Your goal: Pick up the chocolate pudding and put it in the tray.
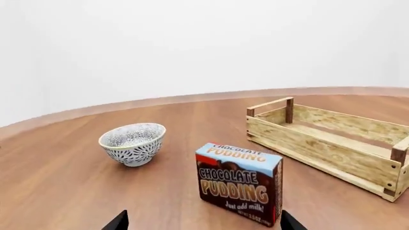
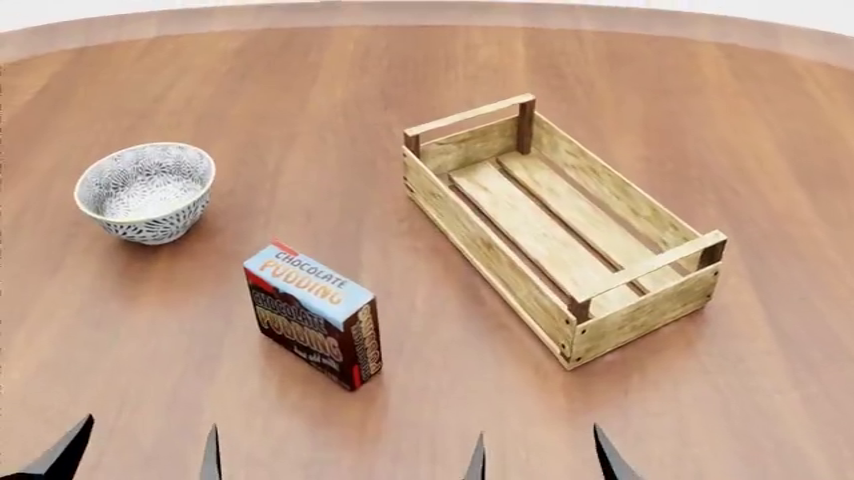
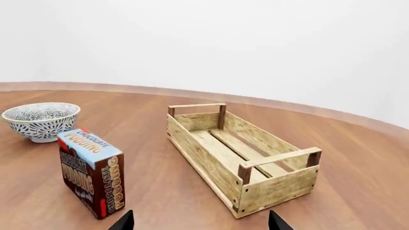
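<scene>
Right, both end effectors, left and right, are hanging open near the chocolate pudding, which is standing upright left of the tray, ungrasped.

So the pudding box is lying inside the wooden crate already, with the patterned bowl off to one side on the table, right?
Not quite. The chocolate pudding is not in the tray; the head view shows it standing upright on the table, between the bowl and the tray, which holds nothing. The bowl does sit off to one side on the table.
</scene>
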Controlling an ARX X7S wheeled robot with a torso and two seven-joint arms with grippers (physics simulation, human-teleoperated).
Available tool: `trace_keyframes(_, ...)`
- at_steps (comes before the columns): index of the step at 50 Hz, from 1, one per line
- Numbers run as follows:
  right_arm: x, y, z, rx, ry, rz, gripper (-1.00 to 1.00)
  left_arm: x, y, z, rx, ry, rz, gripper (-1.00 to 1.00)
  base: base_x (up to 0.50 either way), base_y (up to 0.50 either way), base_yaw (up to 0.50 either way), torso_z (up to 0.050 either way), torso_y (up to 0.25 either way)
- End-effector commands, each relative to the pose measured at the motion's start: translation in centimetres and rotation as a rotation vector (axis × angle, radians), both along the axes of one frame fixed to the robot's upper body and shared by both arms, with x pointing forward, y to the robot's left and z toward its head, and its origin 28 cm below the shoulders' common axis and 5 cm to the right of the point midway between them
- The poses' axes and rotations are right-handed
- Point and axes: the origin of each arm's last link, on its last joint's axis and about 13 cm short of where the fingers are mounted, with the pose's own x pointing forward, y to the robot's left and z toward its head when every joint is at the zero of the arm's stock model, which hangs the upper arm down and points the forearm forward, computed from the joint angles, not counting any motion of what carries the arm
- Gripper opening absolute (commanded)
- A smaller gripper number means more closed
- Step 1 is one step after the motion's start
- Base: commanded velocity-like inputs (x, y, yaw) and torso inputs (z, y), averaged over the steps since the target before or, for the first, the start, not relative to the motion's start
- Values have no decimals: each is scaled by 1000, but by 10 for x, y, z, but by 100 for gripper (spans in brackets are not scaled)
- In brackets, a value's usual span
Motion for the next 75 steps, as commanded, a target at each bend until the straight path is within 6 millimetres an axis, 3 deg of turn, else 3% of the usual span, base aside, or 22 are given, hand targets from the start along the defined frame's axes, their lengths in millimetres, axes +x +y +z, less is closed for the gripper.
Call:
trace_keyframes(1,4,2,2,-7,-7,16,100,-1,-2,4,4,-14,-5,100,242,113,0,0,0)
trace_keyframes(21,3,3,8,21,-30,14,100,-3,-5,7,-4,-24,-18,100,264,10,0,0,0)
trace_keyframes(57,6,6,2,13,-19,33,100,-2,-7,10,7,-38,-27,100,284,0,0,0,0)
trace_keyframes(75,-31,-1,-13,39,18,255,100,-5,-7,7,-4,-37,-31,100,0,0,0,0,0)
